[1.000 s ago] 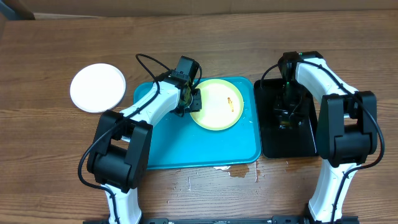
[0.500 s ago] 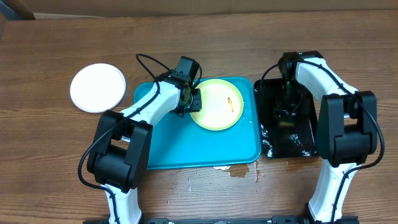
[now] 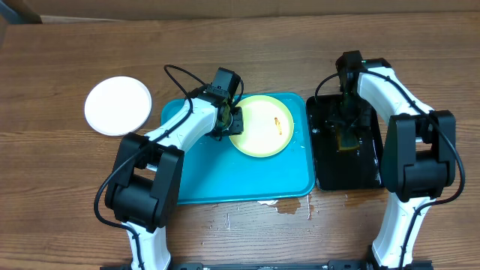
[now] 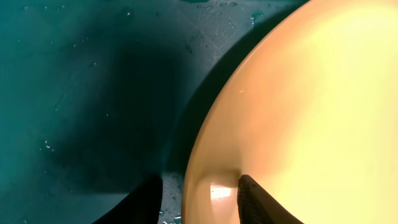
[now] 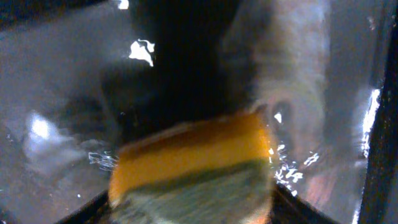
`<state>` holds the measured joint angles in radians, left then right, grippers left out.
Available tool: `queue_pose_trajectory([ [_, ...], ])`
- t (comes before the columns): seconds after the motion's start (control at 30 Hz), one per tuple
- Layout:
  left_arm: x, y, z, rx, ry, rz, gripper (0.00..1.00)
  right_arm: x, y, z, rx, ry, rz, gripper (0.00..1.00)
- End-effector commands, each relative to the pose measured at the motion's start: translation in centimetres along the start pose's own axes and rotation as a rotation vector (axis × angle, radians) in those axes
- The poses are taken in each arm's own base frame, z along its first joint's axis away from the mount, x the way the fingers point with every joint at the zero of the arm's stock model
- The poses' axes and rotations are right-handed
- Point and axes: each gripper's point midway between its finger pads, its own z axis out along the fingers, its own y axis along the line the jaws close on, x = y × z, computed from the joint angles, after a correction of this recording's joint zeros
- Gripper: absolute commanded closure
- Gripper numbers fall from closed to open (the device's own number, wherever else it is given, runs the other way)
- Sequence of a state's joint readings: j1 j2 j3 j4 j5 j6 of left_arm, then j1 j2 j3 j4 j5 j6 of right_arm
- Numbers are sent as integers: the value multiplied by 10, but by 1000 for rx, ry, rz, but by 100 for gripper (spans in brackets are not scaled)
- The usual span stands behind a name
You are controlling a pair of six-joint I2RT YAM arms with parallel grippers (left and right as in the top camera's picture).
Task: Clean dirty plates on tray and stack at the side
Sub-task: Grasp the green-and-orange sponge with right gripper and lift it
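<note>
Left end effector (image 4: 199, 186) is open around plate (image 4: 298, 93) rim (on tray (image 4: 74, 74)); right end effector (image 3: 347, 133) holds sponge (image 5: 193, 165).

Yel-green plate (image 3: 260, 126) w/ orange smear, top-right of turquoise tray (image 3: 225, 176); white plate (image 3: 118, 106), poss. stacked, off-tray left.

Both arms reach forward; left pincer (image 4: 200, 194) is part open astride a plate (image 4: 298, 93) rim, right pincer (image 3: 347, 133) holds a sponge (image 5: 193, 168).
</note>
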<state>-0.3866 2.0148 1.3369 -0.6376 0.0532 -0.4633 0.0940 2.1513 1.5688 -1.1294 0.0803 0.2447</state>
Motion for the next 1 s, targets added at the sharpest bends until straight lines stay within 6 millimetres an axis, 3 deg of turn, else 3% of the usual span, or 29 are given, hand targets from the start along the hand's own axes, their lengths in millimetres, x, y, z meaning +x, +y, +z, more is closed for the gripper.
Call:
queue_pose_trajectory([
  [0.0, 11, 10, 17, -40, 43, 20, 54, -10, 1, -8, -4, -51, 12, 85],
  [0.03, 10, 12, 17, -49, 35, 20, 53, -11, 1, -8, -6, -55, 13, 96],
  [0.07, 8, 13, 17, -55, 25, 21, 52, -12, 1, -8, -7, -59, 13, 96],
  [0.1, 6, 12, 17, -53, 20, 21, 51, -13, 2, -8, -7, -60, 13, 86],
  [0.17, 4, 11, 17, -48, 11, 21, 48, -11, 1, -8, -6, -54, 13, 20],
  [0.2, 3, 10, 17, -47, 7, 22, 46, -10, 1, -8, -4, -49, 12, 15],
  [0.27, 1, 10, 17, -46, -3, 22, 43, -7, 0, -8, 0, -37, 11, 15],
  [0.37, -3, 13, 17, -62, -22, 23, 44, 1, -1, -8, 2, -5, 10, 20],
  [0.43, -5, 13, 16, -66, -29, 33, 48, 7, -2, -8, 3, 20, 8, 30],
  [0.47, -5, 13, 16, -66, -29, 39, 51, 9, -2, -8, 3, 30, 7, 39],
  [0.5, -4, 13, 16, -67, -27, 41, 62, 11, -2, -8, 5, 36, 6, 51],
  [0.53, -2, 14, 16, -70, -18, 41, 76, 12, -2, -8, 7, 41, 6, 56],
  [0.57, 0, 15, 16, -75, -9, 40, 85, 13, -3, -8, 8, 45, 5, 56],
  [0.63, 6, 18, 16, -84, 14, 40, 91, 15, -3, -8, 11, 52, 5, 56],
  [0.8, 22, 24, 14, -105, 83, 38, 95, 14, -4, -12, 12, 45, 5, 52],
  [0.97, 27, 27, 8, -122, 124, 92, 93, 6, -2, -27, 3, 19, 5, 48],
])
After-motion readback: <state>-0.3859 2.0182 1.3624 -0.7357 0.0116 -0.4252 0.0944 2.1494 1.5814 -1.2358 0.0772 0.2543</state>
